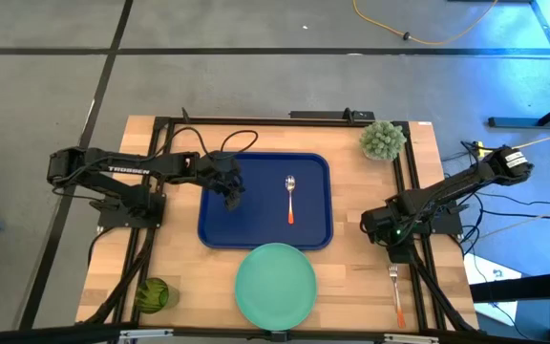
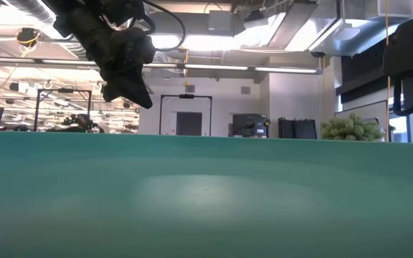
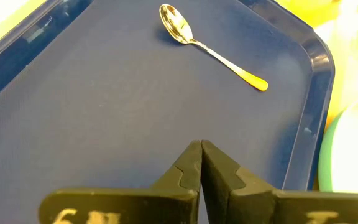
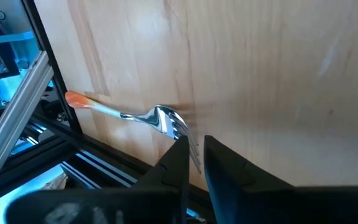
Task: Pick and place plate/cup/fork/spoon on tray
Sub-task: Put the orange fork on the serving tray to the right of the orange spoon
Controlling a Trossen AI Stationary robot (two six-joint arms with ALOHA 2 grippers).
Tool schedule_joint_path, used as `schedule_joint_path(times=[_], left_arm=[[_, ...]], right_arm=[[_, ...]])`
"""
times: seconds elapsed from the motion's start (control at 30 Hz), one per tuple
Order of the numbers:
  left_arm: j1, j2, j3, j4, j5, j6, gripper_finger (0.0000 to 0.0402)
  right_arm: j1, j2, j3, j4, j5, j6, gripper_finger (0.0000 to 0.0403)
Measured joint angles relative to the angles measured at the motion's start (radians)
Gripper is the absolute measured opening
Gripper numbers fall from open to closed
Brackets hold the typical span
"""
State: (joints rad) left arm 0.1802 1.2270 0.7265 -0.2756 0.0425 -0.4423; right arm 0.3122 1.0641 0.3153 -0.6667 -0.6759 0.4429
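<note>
Fork (image 1: 396, 290) lies at the worktop's right edge; right claw (image 4: 192, 151), nearly closed around it, is about to grip it.

Two black arms (image 1: 113, 172), white lettering, trailing black cables.

The wooden table (image 1: 175, 258) carried the blue tray (image 1: 220, 225) right under my left jaws. The green plate (image 1: 275, 284) lay just beside the tray's near edge. The fork (image 4: 135, 116) lay on bare wood close to my right jaws. The cup (image 1: 153, 294) and plant (image 1: 383, 139) stood at opposite corners.
</note>
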Motion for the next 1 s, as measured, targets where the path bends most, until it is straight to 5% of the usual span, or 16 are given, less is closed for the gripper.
schedule_joint_path(times=[0.23,0.53,0.8,1.0], left_arm=[[0.0,0.0,0.0,0.0,0.0,0.0,0.0],[0.0,0.0,0.0,0.0,0.0,0.0,0.0],[0.0,0.0,0.0,0.0,0.0,0.015,0.0],[0.0,0.0,0.0,0.0,0.0,0.062,0.0]], right_arm=[[0.0,0.0,-0.027,0.05,-0.008,0.047,0.0007],[0.0,0.0,-0.009,0.06,-0.024,0.134,0.0002],[-0.001,0.001,0.142,0.019,-0.057,0.284,0.0002],[-0.006,0.001,0.315,-0.171,-0.082,0.34,0.0001]])
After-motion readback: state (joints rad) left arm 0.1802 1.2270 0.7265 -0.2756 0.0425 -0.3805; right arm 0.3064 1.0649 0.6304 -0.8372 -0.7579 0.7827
